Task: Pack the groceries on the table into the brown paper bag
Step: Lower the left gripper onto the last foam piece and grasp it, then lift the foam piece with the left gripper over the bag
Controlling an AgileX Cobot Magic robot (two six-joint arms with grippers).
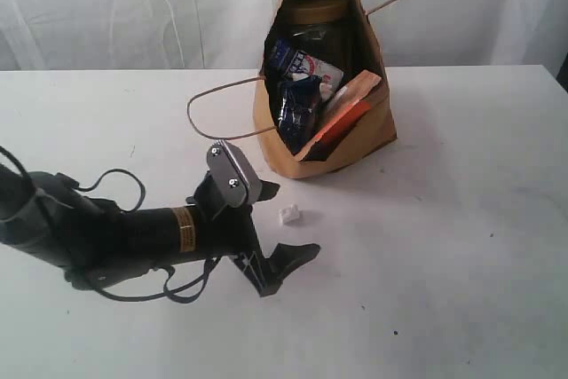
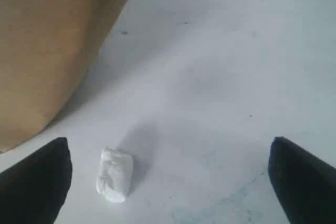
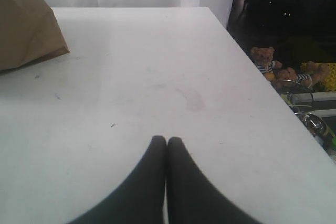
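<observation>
Left gripper point(image 2: 168, 182) spread wide, empty, just beside brown paper bag point(image 1: 359, 144), white item point(image 2: 114, 175) between fingers point(image 2: 37, 182). Right gripper point(image 3: 167, 148) closed, empty, well apart from bag. Your tally: groceries point(image 1: 306, 86) inside bag, small white item still outside; packing not done

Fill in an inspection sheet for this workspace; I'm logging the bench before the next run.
Surface: white table, a few small dark specks.
Job's things: brown paper bag standing, mouth open; inside show a yellow-lidded jar, blue-white carton, dark-blue noodle pack and orange-brown pouch.
Still outside the bag: small white item on the table, between the bag and the left gripper.
Grippers: left gripper open, empty, low beside the white item; right gripper shut, empty.
Cables: black cable looped along the left arm.
Surroundings: white curtain behind; teddy bears beyond the table's edge.
</observation>
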